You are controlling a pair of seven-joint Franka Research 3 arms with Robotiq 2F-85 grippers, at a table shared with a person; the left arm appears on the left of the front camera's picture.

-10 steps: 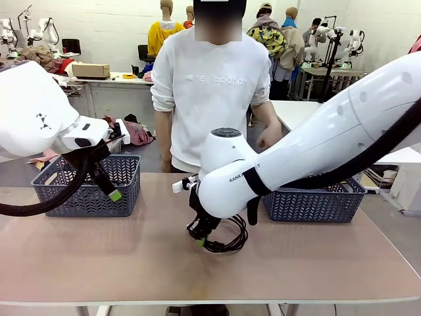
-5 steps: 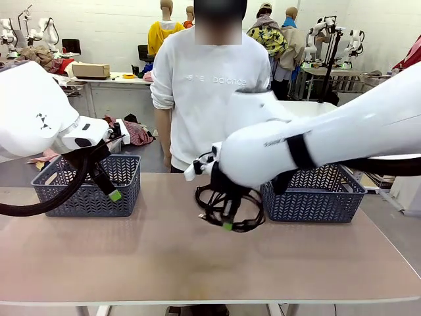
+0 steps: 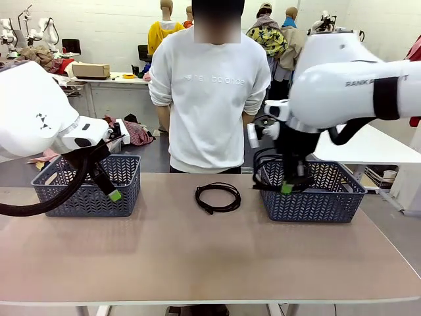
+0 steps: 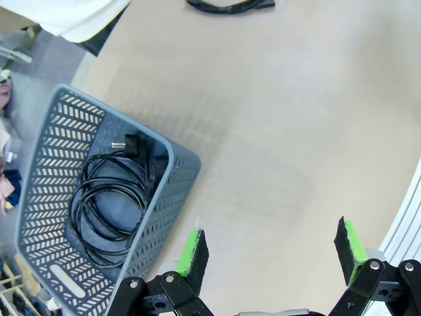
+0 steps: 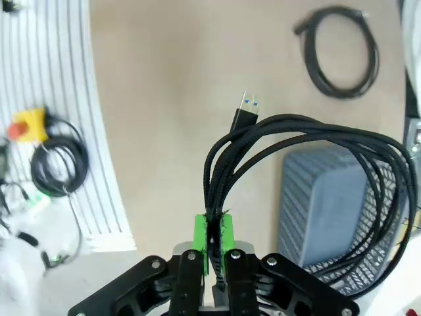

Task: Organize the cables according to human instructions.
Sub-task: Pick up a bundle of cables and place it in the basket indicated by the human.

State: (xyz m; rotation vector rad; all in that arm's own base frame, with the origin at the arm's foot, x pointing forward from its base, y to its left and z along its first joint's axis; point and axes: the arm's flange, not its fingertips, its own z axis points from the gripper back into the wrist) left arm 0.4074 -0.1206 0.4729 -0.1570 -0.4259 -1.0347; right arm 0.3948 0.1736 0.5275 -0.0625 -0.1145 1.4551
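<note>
My right gripper (image 3: pixel 287 187) is shut on a looped black cable (image 3: pixel 266 172) and holds it over the near-left rim of the right grey basket (image 3: pixel 329 205). In the right wrist view the green pads (image 5: pixel 200 242) pinch the cable's strands (image 5: pixel 299 161), and a blue-tipped plug (image 5: pixel 244 110) sticks up. A second coiled cable (image 3: pixel 218 197) lies on the table's middle (image 5: pixel 342 52) (image 4: pixel 230 5). A third cable (image 4: pixel 110 201) rests inside the left grey basket (image 3: pixel 84 197) (image 4: pixel 172 172). My left gripper (image 3: pixel 109 189) (image 4: pixel 271 249) hangs open in front of that basket, holding nothing.
A person in a white sweatshirt (image 3: pixel 209 92) stands at the far edge of the table, between the two baskets. The tabletop (image 3: pixel 197 257) in front of the baskets is bare tan. An emergency stop button (image 5: pixel 26 123) and loose wires lie off the table's side.
My right arm lifted the cable bundle off the table's middle and swung it right and up to the right basket. A coiled cable lies where the arm was. The left arm stayed still.
</note>
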